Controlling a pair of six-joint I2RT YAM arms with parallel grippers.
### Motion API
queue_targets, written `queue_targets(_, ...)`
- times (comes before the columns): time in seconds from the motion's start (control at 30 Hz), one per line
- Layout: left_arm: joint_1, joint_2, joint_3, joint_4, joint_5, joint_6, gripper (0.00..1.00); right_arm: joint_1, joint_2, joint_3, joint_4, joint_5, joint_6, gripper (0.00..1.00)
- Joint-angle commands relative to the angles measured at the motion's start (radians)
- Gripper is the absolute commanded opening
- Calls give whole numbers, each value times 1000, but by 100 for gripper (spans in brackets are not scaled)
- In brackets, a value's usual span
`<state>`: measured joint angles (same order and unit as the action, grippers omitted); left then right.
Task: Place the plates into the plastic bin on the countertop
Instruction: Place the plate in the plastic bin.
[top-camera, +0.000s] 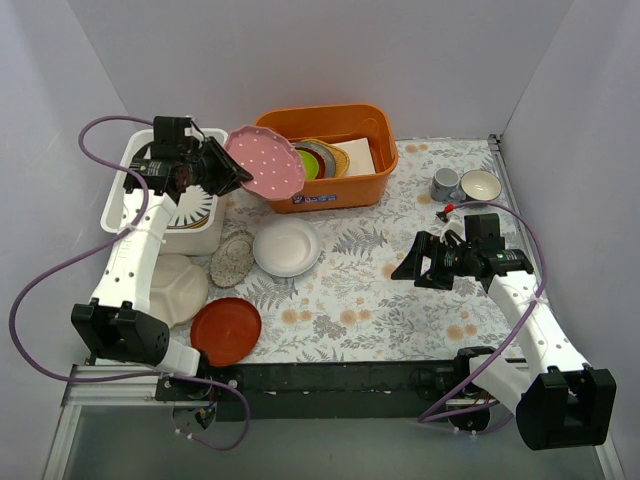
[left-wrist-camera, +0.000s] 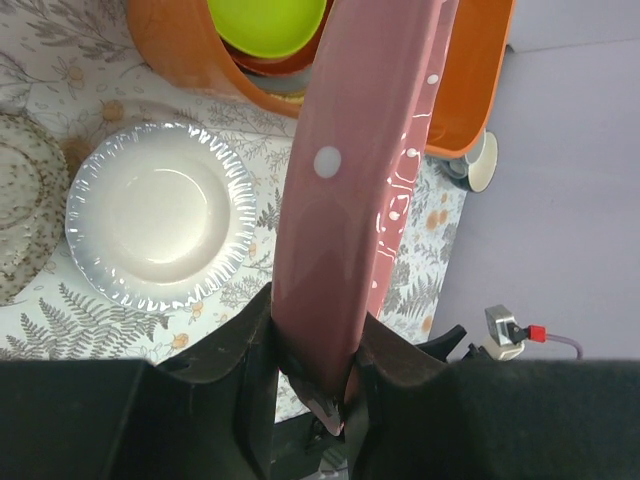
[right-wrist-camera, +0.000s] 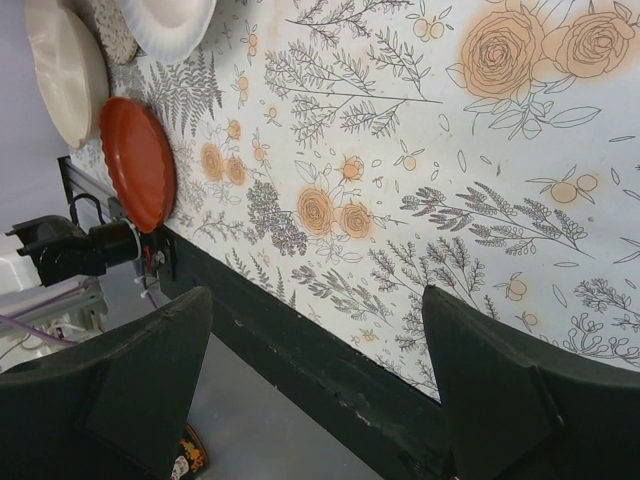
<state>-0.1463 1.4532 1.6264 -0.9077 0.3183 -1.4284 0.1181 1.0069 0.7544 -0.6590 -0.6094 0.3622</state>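
My left gripper (top-camera: 228, 168) is shut on the rim of the pink scalloped plate (top-camera: 265, 162) and holds it in the air, tilted, between the white plastic bin (top-camera: 125, 190) and the orange tub; the wrist view shows the plate (left-wrist-camera: 340, 180) edge-on between the jaws. A blue-striped plate (top-camera: 195, 207) lies in the bin. On the countertop (top-camera: 400, 300) lie the plain white plate (top-camera: 287, 247), the speckled oval plate (top-camera: 233, 258), the red-orange plate (top-camera: 226, 331) and the cream plate (top-camera: 180, 285). My right gripper (top-camera: 410, 266) is open and empty above the countertop.
The orange tub (top-camera: 330, 190) at the back holds a lime-green plate (top-camera: 310, 163) and other dishes. Two cups (top-camera: 466, 185) stand at the back right. A black strip (top-camera: 340, 385) runs along the near table edge. Walls close in left, right and back.
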Motion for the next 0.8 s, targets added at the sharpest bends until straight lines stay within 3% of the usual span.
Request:
queue_targets(0.0,71,-22,105,113,93,-17,0,2,-8,-9,-16,-10,-31,92)
queue_targets(0.37,214,-10,132,125,50,-24,0,2,6,-20,-31,-4,-42,93)
queue_targets(0.77,447,16,6,262,202,-135,0,2,-1,-53,-44,2,-66,94)
